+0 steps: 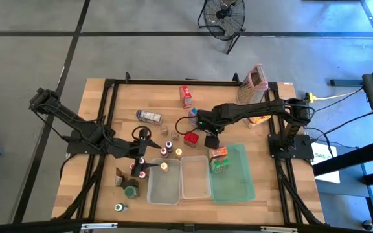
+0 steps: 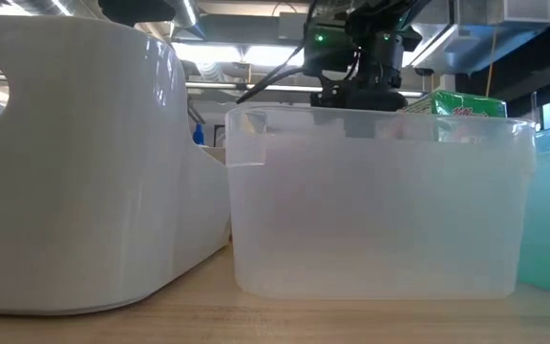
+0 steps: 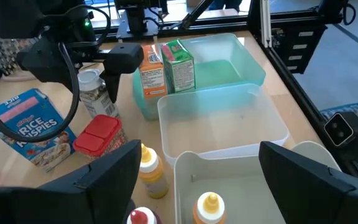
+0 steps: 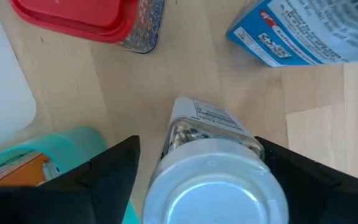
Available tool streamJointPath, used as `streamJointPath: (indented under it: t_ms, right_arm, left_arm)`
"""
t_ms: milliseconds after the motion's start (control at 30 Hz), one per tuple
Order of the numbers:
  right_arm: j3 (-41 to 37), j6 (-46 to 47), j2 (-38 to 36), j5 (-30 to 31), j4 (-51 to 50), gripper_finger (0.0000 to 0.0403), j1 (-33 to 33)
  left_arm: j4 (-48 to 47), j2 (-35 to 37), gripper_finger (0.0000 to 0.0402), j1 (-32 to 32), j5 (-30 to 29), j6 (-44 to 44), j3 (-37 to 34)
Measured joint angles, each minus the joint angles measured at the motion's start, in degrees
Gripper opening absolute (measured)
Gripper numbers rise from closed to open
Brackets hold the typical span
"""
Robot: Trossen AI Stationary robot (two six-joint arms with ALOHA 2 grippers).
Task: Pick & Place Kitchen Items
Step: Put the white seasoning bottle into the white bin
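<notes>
We see the right pincer [image 4: 194,163] poised directly over a small spice jar with a white cap [image 4: 213,180]. Its two dark fingers [image 4: 104,171] stand spread, one on each side of the jar, with a gap showing between the left finger and the cap, so it grips nothing. In the high view this pincer [image 1: 210,140] sits near the middle of the desk [image 1: 102,116], just beside the green tray [image 1: 241,184].

The jar stands upright on the wood. Close by it are a red-lidded container [image 4: 89,22] and a blue carton [image 4: 309,31], the latter standing upright. From the left wrist view we find the same jar [image 3: 94,93] below the right arm's dark wrist, with the red-lidded container [image 3: 98,134] next to it and the blue cereal carton [image 3: 27,127] beyond.

An orange carton [image 3: 151,70] and a green carton [image 3: 179,63] stand upright side by side in the corner of the green tray [image 3: 247,59]. Beside the tray sit two clear tubs; the nearer tub [image 3: 229,124] looks bare, and the other tub [image 3: 241,186] holds a small yellow-capped bottle [image 3: 207,208].

The left pincer [image 1: 141,165] hovers near that second tub, fingers [image 3: 98,180] wide apart and holding nothing. Another yellow-capped bottle [image 3: 150,171] and a red-capped one [image 3: 140,216] stand between its fingers and the tub. More little jars cluster around it in the high view, and a red carton [image 1: 186,96] stands near the far edge of the desk, not far from a metal grater with a pink top [image 1: 252,84].
</notes>
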State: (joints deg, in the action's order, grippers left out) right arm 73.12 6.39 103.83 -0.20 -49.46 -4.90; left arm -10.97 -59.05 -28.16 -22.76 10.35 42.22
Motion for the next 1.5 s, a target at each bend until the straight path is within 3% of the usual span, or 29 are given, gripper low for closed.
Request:
streamJointPath:
  t_ms: [367,600,1200,1500]
  right_arm:
    - [0.0,0.0,0.0,0.2,0.3,0.0204,0.0]
    - [0.1,0.0,0.0,0.2,0.2,0.0204,0.0]
    - [10.4,0.3,-4.5,4.7,-15.2,0.0205,1.7]
    - [20.8,-1.2,-8.5,7.9,-24.2,0.0206,8.9]
  left_arm:
    - [0.0,0.0,0.0322,0.0,0.0,0.0,0.0]
    - [0.0,0.0,0.0322,0.0,0.0,0.0,0.0]
    - [0.0,0.0,0.0322,0.0,0.5,1.5,0.0]
    - [0.0,0.0,0.0322,0.0,0.6,2.4,0.0]
